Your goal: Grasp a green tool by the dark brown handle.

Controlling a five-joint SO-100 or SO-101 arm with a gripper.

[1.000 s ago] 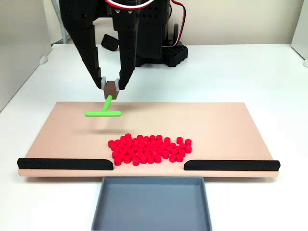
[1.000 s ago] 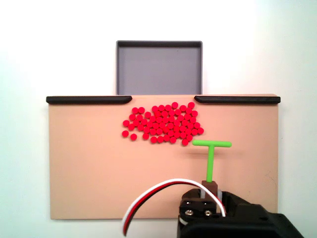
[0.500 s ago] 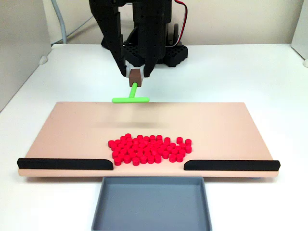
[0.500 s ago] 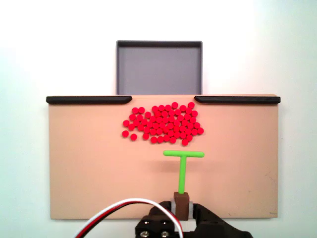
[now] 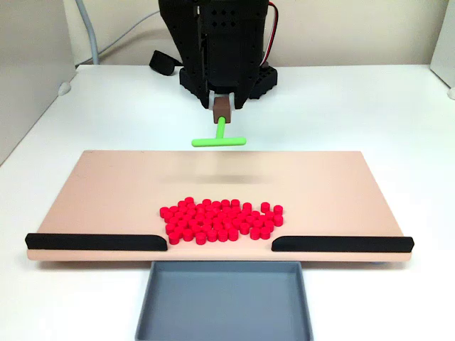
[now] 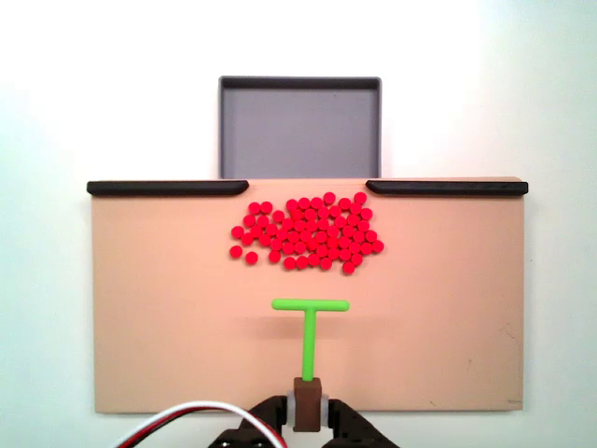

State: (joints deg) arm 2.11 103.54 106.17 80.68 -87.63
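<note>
Plastic is what everything here looks to be made of. The black two-finger gripper (image 5: 223, 106) is clenched on the small dark brown cube-like handle (image 5: 222, 108), which caps the stem of the lime-green T-shaped tool of thin round rods (image 5: 219, 137). In a fixed view from above, the same gripper (image 6: 308, 411) pinches the handle (image 6: 308, 403) from both sides at the board's near edge, the green tool (image 6: 309, 322) pointing its crossbar toward the red pile. The tool hangs clear of the surface, casting a faint shadow on the flat, matte peach-coloured rectangular board (image 5: 106, 192).

A dense cluster of small bright red cylinders (image 5: 221, 220) sits on the board, well apart from the crossbar. Two long black rounded strips, one (image 5: 94, 241) and another (image 5: 342, 244), line the board's edge with a gap between them, and a shallow grey rectangular tray (image 5: 223, 302) lies just beyond that gap on the white table (image 5: 370, 99).

Compared with half a second ago, the gripper and tool have shifted sideways toward the board's middle, the grip unchanged; the red pile has stayed put.
</note>
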